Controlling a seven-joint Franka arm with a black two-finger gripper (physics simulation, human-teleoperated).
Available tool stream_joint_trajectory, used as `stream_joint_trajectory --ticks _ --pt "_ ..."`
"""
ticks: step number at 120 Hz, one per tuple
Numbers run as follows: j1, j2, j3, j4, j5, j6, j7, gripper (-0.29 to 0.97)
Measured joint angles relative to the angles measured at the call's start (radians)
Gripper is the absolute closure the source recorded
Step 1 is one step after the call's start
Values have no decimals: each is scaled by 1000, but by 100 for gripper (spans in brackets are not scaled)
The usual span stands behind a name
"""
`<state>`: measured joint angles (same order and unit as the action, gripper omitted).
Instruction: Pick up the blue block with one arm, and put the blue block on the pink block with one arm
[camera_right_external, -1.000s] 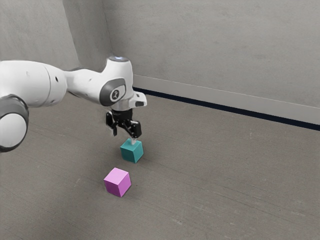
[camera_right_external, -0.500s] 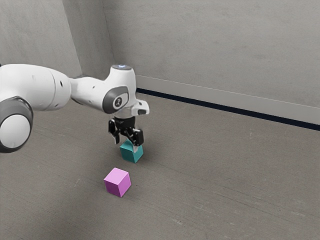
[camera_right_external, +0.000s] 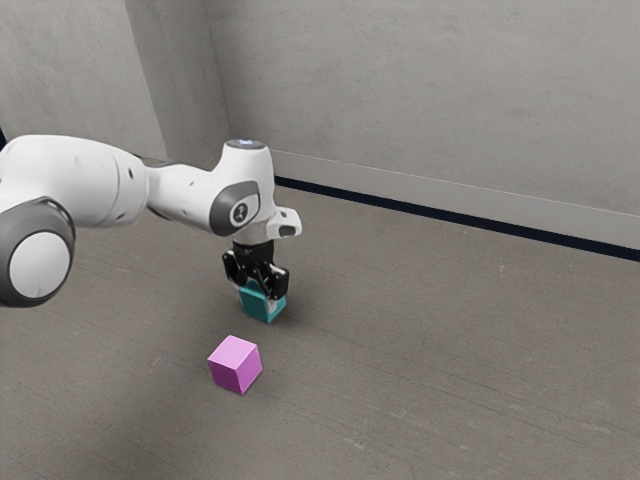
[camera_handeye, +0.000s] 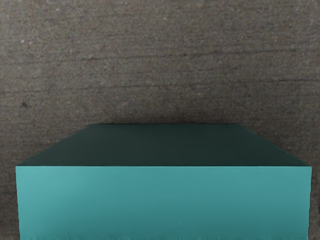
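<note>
Exterior view: gripper (camera_right_external: 258, 288) low on teal-blue block (camera_right_external: 267, 309), seemingly straddling its top; whether clamped on it, cannot tell. Block sits on grey surface (camera_right_external: 450, 330). Pink block (camera_right_external: 235, 363) at its 7 o'clock, apart. Wrist view: teal-blue block directly under hand.

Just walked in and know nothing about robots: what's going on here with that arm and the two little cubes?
A white robot arm has its black tool right down over the blue block, which rests on the grey table. It looks set to grab it; whether it grips yet isn't clear. The pink block sits apart, nearer the camera, nothing on it.
</note>
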<state>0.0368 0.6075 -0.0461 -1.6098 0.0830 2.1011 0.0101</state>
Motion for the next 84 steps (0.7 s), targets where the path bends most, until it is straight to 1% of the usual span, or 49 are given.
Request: stream_joint_trajectory --ticks 12,39,69,84 --pt "-1 -45 0 -27 -1 1 -2 30" --pt "0 -260 0 -236 -2 2 -2 30" --pt "-1 -445 -2 -412 -18 4 -4 31" --pt "-2 -513 -2 -486 -25 6 -6 30"
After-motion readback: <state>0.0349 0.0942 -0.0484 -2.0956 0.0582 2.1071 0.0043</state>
